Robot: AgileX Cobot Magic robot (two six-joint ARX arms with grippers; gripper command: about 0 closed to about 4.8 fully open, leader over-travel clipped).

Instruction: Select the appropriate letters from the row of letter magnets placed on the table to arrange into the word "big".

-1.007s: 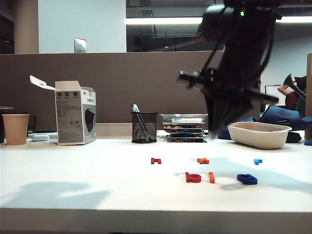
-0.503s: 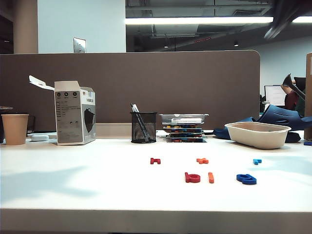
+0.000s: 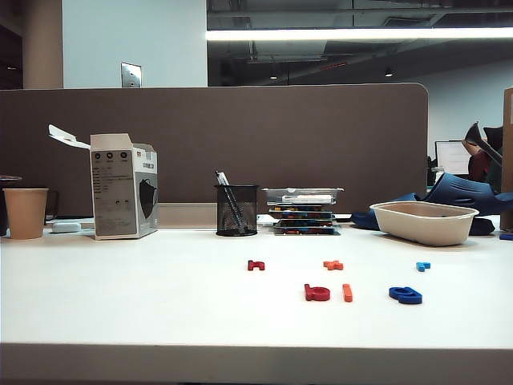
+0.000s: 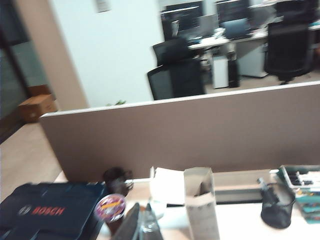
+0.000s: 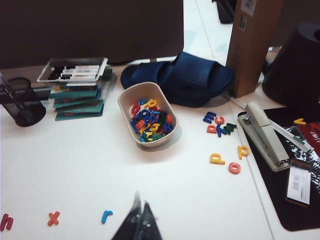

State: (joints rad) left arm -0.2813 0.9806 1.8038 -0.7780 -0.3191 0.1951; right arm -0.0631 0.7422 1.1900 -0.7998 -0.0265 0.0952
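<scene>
On the white table (image 3: 160, 305) a near row reads red "b" (image 3: 317, 293), orange "i" (image 3: 347, 293), dark blue "g" (image 3: 406, 295). Behind them lie a dark red letter (image 3: 256, 265), an orange-red letter (image 3: 333, 265) and a light blue letter (image 3: 423, 265). No arm shows in the exterior view. My right gripper (image 5: 141, 205) is shut and empty, high above the table, with the light blue "r" (image 5: 106, 216), the "x" (image 5: 53, 218) and the dark red "h" (image 5: 6, 221) beside it. My left gripper (image 4: 142, 220) is shut and empty, raised and facing the partition.
A mesh pen cup (image 3: 237, 210), a stack of trays (image 3: 303, 210), a beige bowl (image 3: 425, 210) of spare letters, an open carton (image 3: 123, 186) and a paper cup (image 3: 25, 212) line the back. A stapler (image 5: 265, 135) and loose letters (image 5: 220, 125) lie right of the bowl.
A dark arm that hung over the letters a second ago has swung up and out of the exterior view. The shadow on the left of the table is gone. The letters have not moved.
</scene>
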